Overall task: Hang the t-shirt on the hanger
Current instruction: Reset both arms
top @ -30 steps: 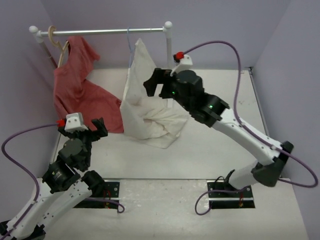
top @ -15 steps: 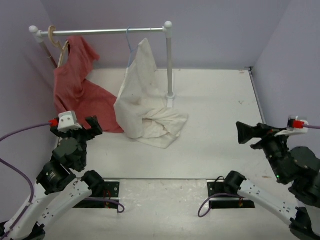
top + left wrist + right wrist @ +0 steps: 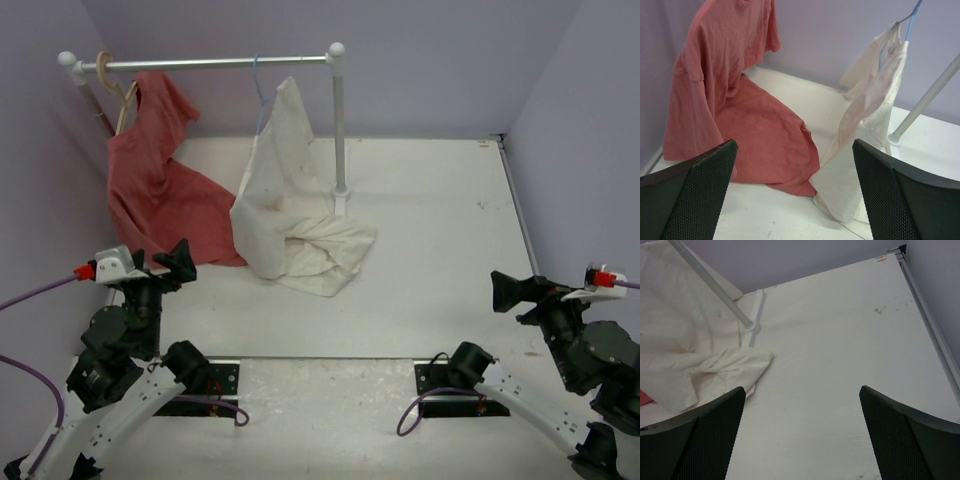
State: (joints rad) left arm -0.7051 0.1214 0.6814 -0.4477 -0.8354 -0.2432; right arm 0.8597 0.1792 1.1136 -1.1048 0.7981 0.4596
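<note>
A white t-shirt point(image 3: 283, 170) hangs from the thin light-blue wire hanger point(image 3: 258, 82), whose hook sits on the rail point(image 3: 200, 63). The shirt's lower part lies bunched on the table point(image 3: 320, 255). In the left wrist view the t-shirt point(image 3: 872, 105) and the hanger point(image 3: 910, 19) show at the upper right. My left gripper point(image 3: 178, 262) is open and empty, near the front left, well short of the shirts. Also open and empty, my right gripper point(image 3: 508, 290) stands at the front right, far from the t-shirt point(image 3: 695, 357).
A red shirt point(image 3: 150, 185) hangs on a tan wooden hanger point(image 3: 122, 92) at the rail's left end and spreads onto the table. The rail's right post point(image 3: 340, 130) stands on a base just behind the white pile. Purple walls close in the left, back and right.
My right arm has drawn back from the white t-shirt by the rail to the front right corner. The left arm has pulled slightly back and left. Both grippers stay open.
</note>
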